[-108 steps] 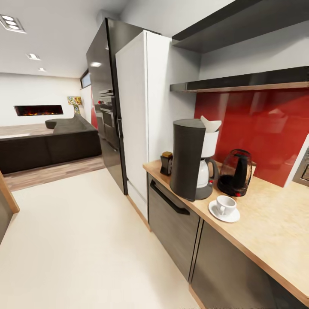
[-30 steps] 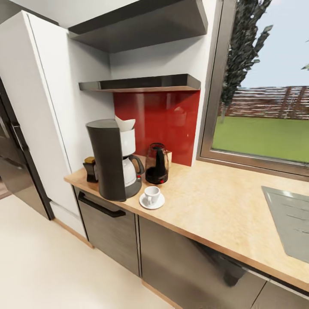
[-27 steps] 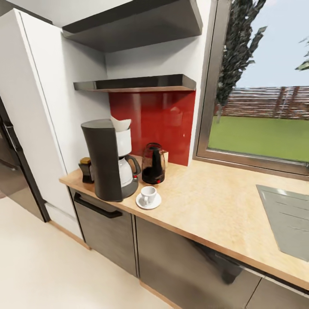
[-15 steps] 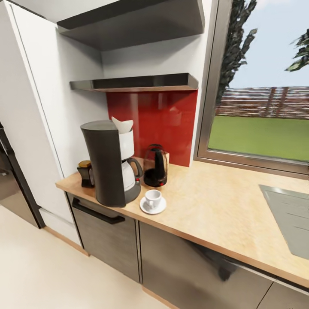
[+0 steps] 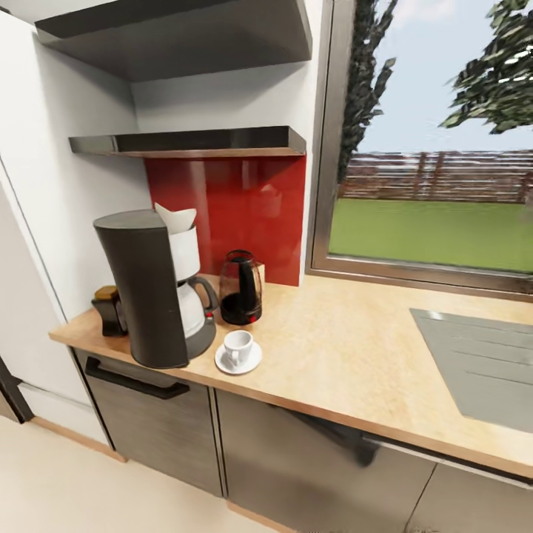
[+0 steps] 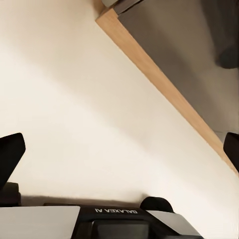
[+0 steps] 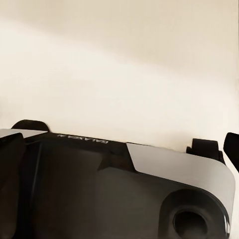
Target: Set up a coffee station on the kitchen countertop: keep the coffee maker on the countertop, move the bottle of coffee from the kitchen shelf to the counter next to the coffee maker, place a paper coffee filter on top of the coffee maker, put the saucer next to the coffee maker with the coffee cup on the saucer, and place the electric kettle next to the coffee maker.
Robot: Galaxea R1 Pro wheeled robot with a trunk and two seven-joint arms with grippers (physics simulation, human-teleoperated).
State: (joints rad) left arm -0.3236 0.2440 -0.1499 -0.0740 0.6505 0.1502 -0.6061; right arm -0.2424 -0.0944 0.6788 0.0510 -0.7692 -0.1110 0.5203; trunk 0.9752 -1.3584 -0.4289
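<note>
On the left end of the kitchen countertop [image 5: 340,348] stands the tall dark coffee maker [image 5: 148,296], and the white paper coffee filter [image 5: 175,218] sits on top of it. The bottle of coffee [image 5: 111,311] is just left of the machine. To the machine's right, against the red backsplash, stands the electric kettle [image 5: 240,289]. In front of the kettle the coffee cup [image 5: 237,346] rests on the saucer [image 5: 252,363]. The black kitchen shelf [image 5: 192,141] above holds nothing. My left gripper [image 6: 119,154] and right gripper [image 7: 119,149] hang open over the cream floor.
A grey sink [image 5: 481,363] is set into the counter at the right, under a large window [image 5: 437,148]. Grey cabinet fronts [image 5: 155,429] with a black handle run below. A second dark shelf [image 5: 185,37] hangs higher up. My base [image 7: 114,194] lies under both grippers.
The head camera has swung and come closer to the counter, so the whole picture has shifted. The things on the counter have not moved.
</note>
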